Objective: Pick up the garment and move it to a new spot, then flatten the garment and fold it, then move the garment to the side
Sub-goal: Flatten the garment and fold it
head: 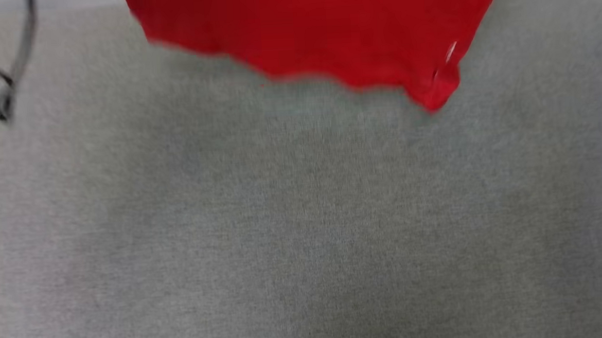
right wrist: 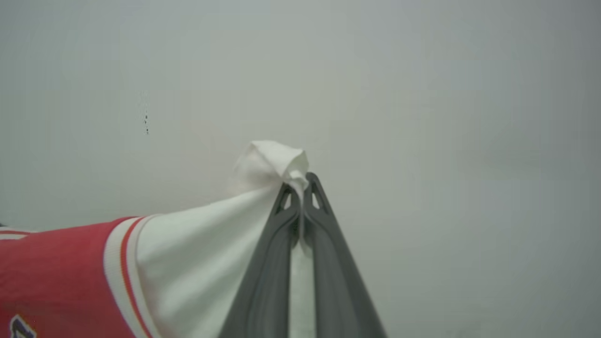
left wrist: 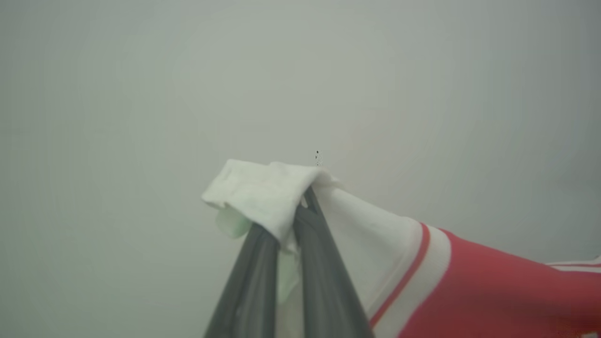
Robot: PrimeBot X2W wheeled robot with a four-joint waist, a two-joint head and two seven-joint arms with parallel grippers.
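The garment (head: pixel 319 29) hangs in the air: its red lower hem dangles at the top of the head view above the grey cloth surface (head: pixel 304 230). In the left wrist view, my left gripper (left wrist: pixel 296 213) is shut on a bunched white sleeve (left wrist: pixel 263 192), and the garment (left wrist: pixel 493 291) runs off red to the lower right. In the right wrist view, my right gripper (right wrist: pixel 299 188) is shut on the other white sleeve (right wrist: pixel 270 164), while the garment (right wrist: pixel 61 277) stretches red to the lower left with dark lettering at its edge.
A dark cable (head: pixel 12 71) hangs at the head view's upper left. A plain pale wall (left wrist: pixel 300 70) lies behind both grippers. The grey cloth surface stretches wide below the hanging hem.
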